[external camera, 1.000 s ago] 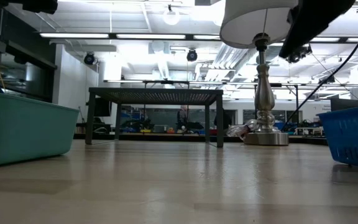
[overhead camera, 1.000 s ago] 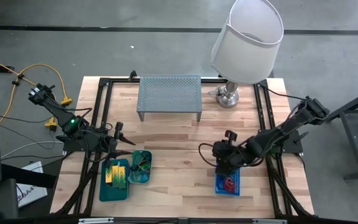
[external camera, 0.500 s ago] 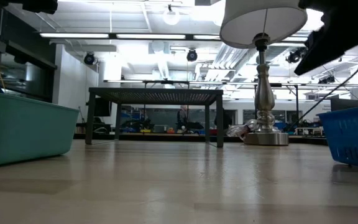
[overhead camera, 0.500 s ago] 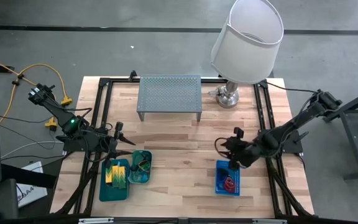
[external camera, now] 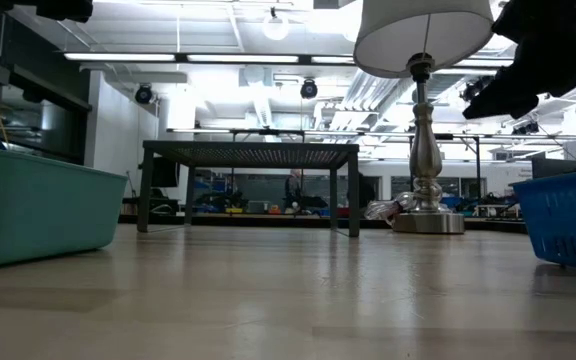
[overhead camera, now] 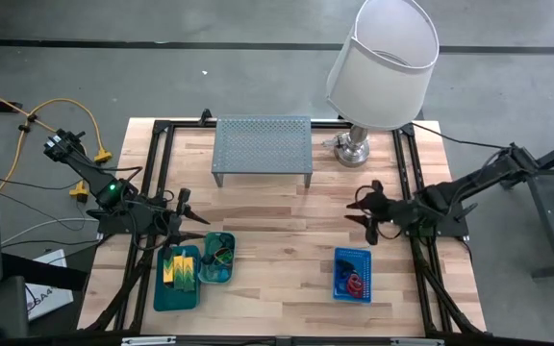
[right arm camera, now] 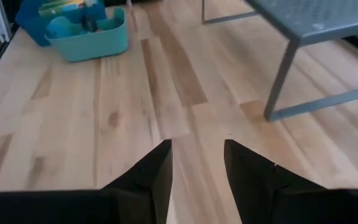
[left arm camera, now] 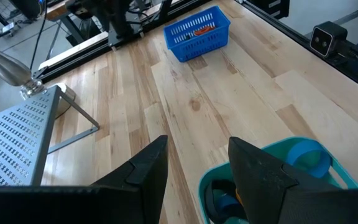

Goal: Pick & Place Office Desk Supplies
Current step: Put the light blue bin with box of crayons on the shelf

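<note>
Spanning pale wooden table (overhead camera: pixel 277 216)

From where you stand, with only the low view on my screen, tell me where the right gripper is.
Observer: The right gripper hangs open and empty above bare wood, between the lamp and the blue basket.
Operator: Tell me what is in that basket.
Observer: Red bands lie at its bottom.
Operator: Now report the left side.
Observer: The left gripper hovers open beside the small teal tray, at the tray's far end; nothing is between its fingers.
Operator: Say what the larger teal tray holds.
Observer: Yellow-green blocks lie in the large teal tray.
</note>
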Controlling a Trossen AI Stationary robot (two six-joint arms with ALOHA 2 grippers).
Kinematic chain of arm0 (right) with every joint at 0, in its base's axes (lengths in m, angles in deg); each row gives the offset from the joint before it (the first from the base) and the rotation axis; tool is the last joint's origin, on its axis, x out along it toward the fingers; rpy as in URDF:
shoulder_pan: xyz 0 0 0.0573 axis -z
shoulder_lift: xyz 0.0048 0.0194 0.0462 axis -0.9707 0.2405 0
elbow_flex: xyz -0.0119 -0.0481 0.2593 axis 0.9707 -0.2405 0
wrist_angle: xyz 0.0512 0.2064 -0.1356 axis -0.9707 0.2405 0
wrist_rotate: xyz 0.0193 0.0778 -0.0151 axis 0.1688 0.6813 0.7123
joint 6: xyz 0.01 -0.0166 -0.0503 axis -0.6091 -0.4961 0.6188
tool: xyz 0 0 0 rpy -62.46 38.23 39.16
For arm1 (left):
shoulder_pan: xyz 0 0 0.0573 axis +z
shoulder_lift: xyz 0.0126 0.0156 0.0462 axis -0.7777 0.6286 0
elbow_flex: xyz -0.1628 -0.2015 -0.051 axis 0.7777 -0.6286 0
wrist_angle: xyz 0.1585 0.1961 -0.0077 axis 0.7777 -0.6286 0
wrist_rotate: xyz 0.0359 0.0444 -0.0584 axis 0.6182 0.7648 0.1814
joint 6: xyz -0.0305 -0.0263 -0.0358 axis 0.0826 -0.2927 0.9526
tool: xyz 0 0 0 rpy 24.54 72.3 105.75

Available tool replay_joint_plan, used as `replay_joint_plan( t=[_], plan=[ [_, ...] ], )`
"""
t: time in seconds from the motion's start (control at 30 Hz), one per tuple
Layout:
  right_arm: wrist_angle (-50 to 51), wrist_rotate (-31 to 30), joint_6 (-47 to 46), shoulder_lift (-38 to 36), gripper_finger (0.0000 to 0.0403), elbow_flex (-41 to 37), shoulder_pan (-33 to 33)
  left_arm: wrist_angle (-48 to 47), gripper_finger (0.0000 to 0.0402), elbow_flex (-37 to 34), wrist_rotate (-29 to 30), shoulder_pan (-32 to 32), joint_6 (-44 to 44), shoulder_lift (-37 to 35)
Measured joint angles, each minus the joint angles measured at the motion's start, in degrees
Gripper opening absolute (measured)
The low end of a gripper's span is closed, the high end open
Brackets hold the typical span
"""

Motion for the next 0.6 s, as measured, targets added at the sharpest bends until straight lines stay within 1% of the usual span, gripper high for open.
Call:
replay_joint_plan(
  t=[0.17, 0.3, 0.37, 0.5, 0.6],
  plan=[
    [0.54, -0.13, 0.57, -3.53, 0.0134, -0.69, 1.81, 0.00, 0.0161, 0.01, 0.01, -0.01, 0.00, 0.00],
    [1.12, -0.24, -3.77, -5.15, 0.0134, -0.68, 2.59, 0.02, 0.0161, -0.01, 0.00, 0.01, 0.00, 0.00],
    [1.22, -0.34, -4.10, -5.84, 0.0134, -0.67, 3.01, 0.00, 0.0161, 0.00, 0.01, 0.01, 0.00, 0.00],
    [1.88, -0.61, -0.41, -7.23, 0.0134, -0.67, 3.78, 0.02, 0.0161, 0.01, -0.01, 0.01, 0.00, -0.02],
    [1.76, -0.61, 2.01, -9.57, 0.0134, -0.70, 4.03, 0.02, 0.0161, 0.01, -0.01, 0.00, 0.00, 0.00]
  ],
)
